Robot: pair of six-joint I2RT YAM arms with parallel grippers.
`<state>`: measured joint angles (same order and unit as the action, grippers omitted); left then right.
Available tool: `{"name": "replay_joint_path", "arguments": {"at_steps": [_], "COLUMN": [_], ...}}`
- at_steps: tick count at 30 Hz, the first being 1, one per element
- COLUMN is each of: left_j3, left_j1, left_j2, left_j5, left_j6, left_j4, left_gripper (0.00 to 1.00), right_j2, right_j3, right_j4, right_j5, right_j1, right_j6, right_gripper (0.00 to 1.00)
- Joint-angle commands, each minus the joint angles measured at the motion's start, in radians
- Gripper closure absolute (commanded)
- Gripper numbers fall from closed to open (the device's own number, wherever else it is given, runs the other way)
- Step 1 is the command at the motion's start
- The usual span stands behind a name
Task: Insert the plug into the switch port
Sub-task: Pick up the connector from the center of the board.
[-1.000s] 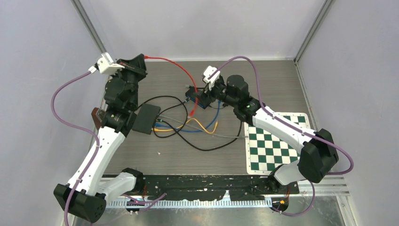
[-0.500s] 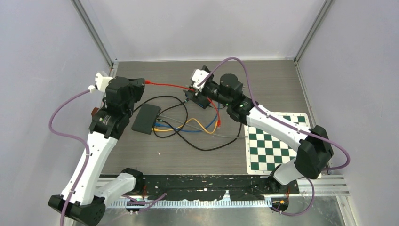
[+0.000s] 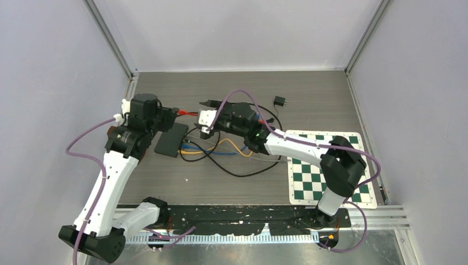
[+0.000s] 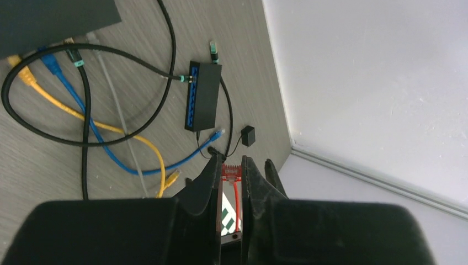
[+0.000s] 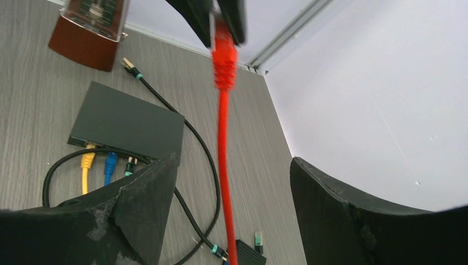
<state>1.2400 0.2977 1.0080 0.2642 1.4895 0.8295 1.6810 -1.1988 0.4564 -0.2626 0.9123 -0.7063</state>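
Plug (image 4: 230, 172), red, held in the air between the left fingers (image 4: 205, 179) near their tips, gap narrow, no wider than the plug itself. Red cable (image 3: 189, 114) running right from it at centre-left of the top view, just above the large dark switch (image 3: 171, 139) in the frame; plug clear of that switch and not in any port. Right fingers (image 5: 149, 193) facing the left ones, spread wide, holding nothing. Red cable hanging down through the gap, nearer the finger on the left of the right wrist view, no contact visible with either. Same view: large switch at centre-left, yellow cable (image 5: 87, 161) and blue cable (image 5: 110, 162) plugged into its near side, brown block (image 5: 91, 33) at upper left. Left wrist view: small black switch (image 4: 203, 98) near centre, flat on the surface (image 4: 245, 55), blue along its left side. Checkered mat (image 3: 323, 171) at lower right of the top view.
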Motion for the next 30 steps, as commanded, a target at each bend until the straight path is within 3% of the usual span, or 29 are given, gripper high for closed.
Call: {"name": "replay_joint_path", "arguments": {"at_steps": [1, 6, 8, 11, 13, 23, 30], "left_j3": [-0.003, -0.024, -0.032, -0.04, -0.05, -0.13, -0.146], "left_j1": [-0.019, -0.034, -0.039, -0.047, -0.052, -0.068, -0.068], "left_j2": [0.0, -0.009, -0.012, -0.014, -0.015, -0.015, -0.035], "left_j5": [-0.064, -0.092, -0.119, -0.158, -0.185, -0.332, -0.284], "left_j6": [0.055, 0.055, 0.065, 0.081, 0.09, 0.137, 0.126], "left_j4": [0.031, 0.021, 0.023, 0.026, 0.017, -0.057, -0.065], "left_gripper": [1.0, 1.0, 1.0, 1.0, 1.0, 1.0, 1.0], "right_j2": [0.03, 0.049, 0.048, 0.044, 0.043, 0.074, 0.06], "right_j3": [-0.038, -0.034, -0.029, -0.031, -0.03, -0.029, 0.003], "right_j4": [0.158, 0.202, 0.217, 0.227, 0.238, 0.255, 0.237], "right_j5": [-0.018, -0.052, -0.071, -0.105, -0.125, -0.13, -0.103], "right_j1": [0.033, 0.036, 0.038, 0.037, 0.037, 0.05, 0.053], "right_j6": [-0.052, -0.054, -0.059, -0.041, -0.025, -0.008, 0.006], "right_gripper": [0.2, 0.24, 0.31, 0.52, 0.59, 0.59, 0.54]}}
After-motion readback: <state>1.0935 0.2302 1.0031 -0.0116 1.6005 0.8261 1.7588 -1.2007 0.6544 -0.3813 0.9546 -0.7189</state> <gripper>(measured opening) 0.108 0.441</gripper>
